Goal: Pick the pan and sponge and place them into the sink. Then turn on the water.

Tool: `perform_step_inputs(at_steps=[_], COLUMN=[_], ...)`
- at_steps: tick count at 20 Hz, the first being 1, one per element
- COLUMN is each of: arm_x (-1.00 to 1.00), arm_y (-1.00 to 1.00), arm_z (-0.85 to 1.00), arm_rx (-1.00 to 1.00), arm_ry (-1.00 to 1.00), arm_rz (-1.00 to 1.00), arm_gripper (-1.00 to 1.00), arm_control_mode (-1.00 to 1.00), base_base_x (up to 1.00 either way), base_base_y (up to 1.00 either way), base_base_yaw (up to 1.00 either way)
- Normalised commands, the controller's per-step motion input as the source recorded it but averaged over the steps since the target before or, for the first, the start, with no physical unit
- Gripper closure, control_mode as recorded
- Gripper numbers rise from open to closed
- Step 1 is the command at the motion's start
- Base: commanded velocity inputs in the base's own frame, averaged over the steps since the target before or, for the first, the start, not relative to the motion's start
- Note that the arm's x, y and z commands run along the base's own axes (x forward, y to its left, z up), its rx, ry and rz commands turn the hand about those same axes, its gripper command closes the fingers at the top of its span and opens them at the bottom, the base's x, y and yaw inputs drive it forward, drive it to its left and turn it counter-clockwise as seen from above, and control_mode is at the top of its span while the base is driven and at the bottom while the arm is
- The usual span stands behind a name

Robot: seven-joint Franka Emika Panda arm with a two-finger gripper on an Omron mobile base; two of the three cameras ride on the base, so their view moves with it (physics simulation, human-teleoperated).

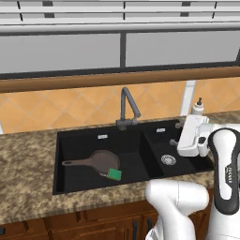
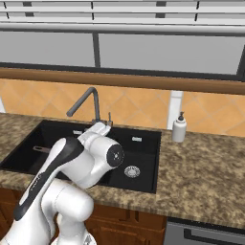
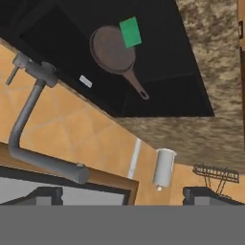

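The dark brown pan (image 1: 97,161) lies in the wide basin of the black sink (image 1: 70,185), its handle pointing left. The green sponge (image 1: 114,174) rests on the pan's near right edge. The hand view has the pan (image 3: 112,50) and the sponge (image 3: 130,32) near the top. My gripper (image 1: 176,133) hovers over the narrower basin, right of the dark grey faucet (image 1: 126,108), open with nothing between its fingers. Its fingertips (image 3: 45,196) stand wide apart in the hand view. No water stream is in view below the faucet (image 3: 28,119).
A white soap dispenser (image 2: 179,128) stands on the granite counter right of the sink. A white cylinder (image 3: 164,167) and a wire rack (image 3: 215,173) sit on the counter on the sink's other side. The narrower basin's silver drain (image 1: 168,159) is bare.
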Motion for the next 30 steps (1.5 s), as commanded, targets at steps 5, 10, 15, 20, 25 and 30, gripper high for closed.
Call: perform_step_inputs(at_steps=[5,10,15,20,25,30], arm_x=[0.15,0.09,0.09,0.07,0.05,0.15], arm_y=[-0.12,-0.10,-0.01,0.00,0.00,0.00], arm_z=[-0.06,0.00,-0.03,-0.02,-0.03,-0.23], arm_rx=[-0.19,-0.06,-0.06,-0.21,-0.13,0.00], arm_ry=[-0.08,-0.23,-0.26,-0.28,-0.19,-0.14], arm_rz=[0.20,0.18,0.08,0.03,0.00,0.00], arm_gripper=[-1.00,-1.00,-1.00,-1.00,-1.00,-1.00], arm_control_mode=[-1.00,-1.00,-1.00,-1.00,-1.00,-1.00], base_base_x=[0.00,0.00,0.00,0.00,0.00,0.00], base_base_y=[0.00,0.00,0.00,0.00,0.00,0.00], base_base_yaw=[0.00,0.00,0.00,0.00,0.00,0.00])
